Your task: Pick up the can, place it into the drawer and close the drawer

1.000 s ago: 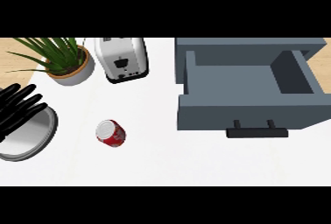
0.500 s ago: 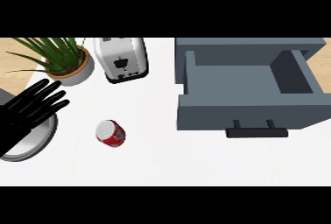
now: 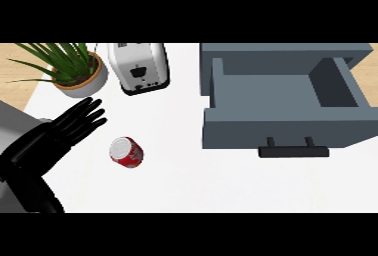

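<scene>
Left hand [image 3: 74,125] has slid right toward the can [image 3: 127,152], fingers spread, grasping nothing. Shiny red can stands upright; boxy grey drawer [image 3: 284,127] sits open.

A potted plant [image 3: 74,70] stands just beside a toaster [image 3: 139,67].

A: Which objects carry legible text, labels or numbers?

B: None. The red cylindrical can with a silver top [image 3: 127,152] bears pale markings on its side, but no letters can be made out.

A: And the white toaster [image 3: 139,67]?

B: Its front shows dark controls only; no wording or figures can be read there.
</scene>
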`<state>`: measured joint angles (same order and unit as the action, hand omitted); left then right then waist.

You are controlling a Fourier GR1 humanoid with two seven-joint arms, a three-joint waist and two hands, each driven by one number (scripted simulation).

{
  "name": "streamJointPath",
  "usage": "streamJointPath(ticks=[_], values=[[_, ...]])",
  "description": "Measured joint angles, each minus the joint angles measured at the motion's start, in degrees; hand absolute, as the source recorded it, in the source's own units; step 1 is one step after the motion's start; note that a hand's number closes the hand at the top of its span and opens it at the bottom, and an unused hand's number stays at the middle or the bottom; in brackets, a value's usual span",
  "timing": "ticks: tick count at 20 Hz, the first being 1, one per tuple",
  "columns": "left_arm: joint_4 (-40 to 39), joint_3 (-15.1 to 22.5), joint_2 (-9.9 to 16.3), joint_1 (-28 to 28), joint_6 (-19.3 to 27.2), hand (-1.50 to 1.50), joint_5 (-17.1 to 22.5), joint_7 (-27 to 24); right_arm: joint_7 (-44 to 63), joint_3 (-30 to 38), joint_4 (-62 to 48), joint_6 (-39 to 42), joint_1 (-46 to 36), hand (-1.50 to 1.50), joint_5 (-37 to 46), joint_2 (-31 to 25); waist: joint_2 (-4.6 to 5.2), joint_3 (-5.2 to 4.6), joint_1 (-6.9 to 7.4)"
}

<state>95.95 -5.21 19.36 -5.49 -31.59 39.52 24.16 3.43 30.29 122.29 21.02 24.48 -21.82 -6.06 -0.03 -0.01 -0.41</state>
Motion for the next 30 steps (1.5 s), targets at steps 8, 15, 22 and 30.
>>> streamJointPath(ticks=[8,15,22,30], values=[[-8.0,1.0,-4.4,-1.3,-1.7,-1.50,-10.9,-7.7,1.6,3.6,2.2,3.3,1.7,-1.50,-2.9,1.0,0.01,0.00,-0.09],[-17.7,-0.1,-6.1,-3.4,-1.8,-1.50,-19.7,-16.9,1.4,5.6,0.1,5.6,0.2,-1.50,-2.9,1.4,0.04,0.00,-0.06],[-31.2,-1.5,-5.4,-5.4,-2.7,-1.50,-28.2,-29.8,2.7,6.5,0.6,6.3,-0.5,-1.50,-3.1,2.1,0.08,-0.02,-0.14],[-46.7,-2.1,-3.7,-9.7,-4.7,-1.50,-34.5,-41.2,5.4,9.4,1.9,7.7,-0.7,-1.50,-5.6,1.9,0.12,-0.03,-0.26]])
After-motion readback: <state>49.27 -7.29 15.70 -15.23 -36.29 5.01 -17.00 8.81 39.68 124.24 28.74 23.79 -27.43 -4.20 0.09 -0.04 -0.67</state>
